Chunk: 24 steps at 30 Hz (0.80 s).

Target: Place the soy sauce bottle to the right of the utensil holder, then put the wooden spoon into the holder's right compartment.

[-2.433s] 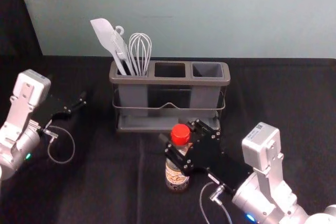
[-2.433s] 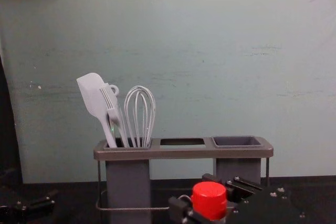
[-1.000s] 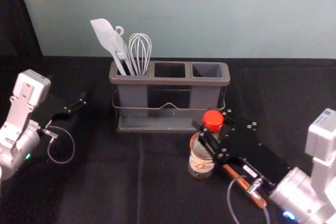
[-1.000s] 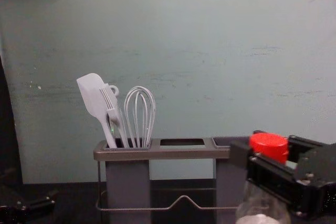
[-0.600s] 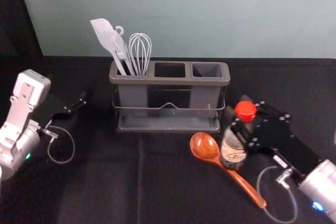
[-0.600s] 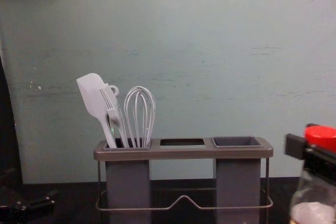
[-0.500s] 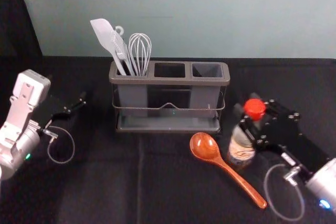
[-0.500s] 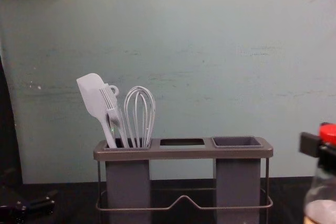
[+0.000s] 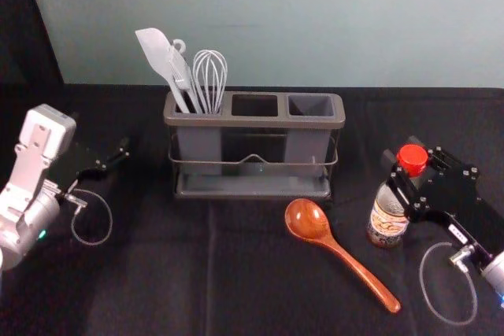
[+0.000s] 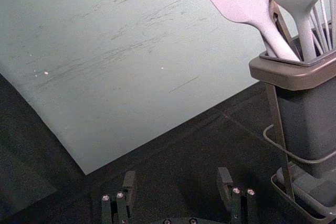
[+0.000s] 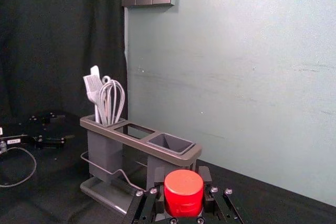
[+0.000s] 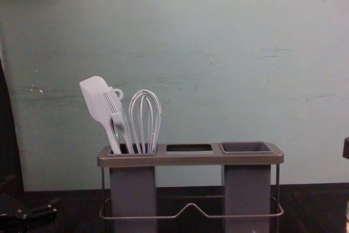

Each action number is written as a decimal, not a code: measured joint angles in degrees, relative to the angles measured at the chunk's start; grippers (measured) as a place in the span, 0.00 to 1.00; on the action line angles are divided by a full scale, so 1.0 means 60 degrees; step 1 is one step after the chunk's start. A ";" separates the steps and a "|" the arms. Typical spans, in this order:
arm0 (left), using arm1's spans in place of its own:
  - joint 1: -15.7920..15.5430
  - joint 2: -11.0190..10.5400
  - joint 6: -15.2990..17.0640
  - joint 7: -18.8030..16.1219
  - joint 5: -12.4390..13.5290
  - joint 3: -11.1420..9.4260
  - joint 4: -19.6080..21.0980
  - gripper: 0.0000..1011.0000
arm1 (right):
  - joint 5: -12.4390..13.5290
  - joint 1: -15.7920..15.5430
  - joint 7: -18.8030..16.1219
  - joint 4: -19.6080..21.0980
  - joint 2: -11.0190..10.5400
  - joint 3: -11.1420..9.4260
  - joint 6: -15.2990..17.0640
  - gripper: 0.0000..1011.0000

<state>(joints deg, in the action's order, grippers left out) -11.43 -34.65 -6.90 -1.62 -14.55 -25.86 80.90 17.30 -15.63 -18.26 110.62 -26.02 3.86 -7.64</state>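
Right hand (image 9: 401,152): holding bottle (image 9: 387,216) upright, cap up, right of holder (image 9: 253,122) | spoon (image 9: 305,219): lying, bowl toward holder | left hand (image 9: 115,157): wide, at left

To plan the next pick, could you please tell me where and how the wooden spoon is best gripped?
Best taken, I think, by the handle just behind the bowl, from straight above, closing across its width. The wooden spoon lies flat, and its handle is slim and straight; this should leave the handle's far end free to go in first.
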 joint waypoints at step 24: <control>0.0000 0.0000 -0.0001 0.0000 0.0000 0.0000 0.0000 0.99 | -0.0032 0.0398 -0.0122 -0.0261 0.0012 0.0080 0.0151 0.39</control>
<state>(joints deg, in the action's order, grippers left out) -11.43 -34.65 -6.91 -1.62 -14.55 -25.86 80.90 17.10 -13.24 -18.99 109.05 -25.95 4.34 -6.73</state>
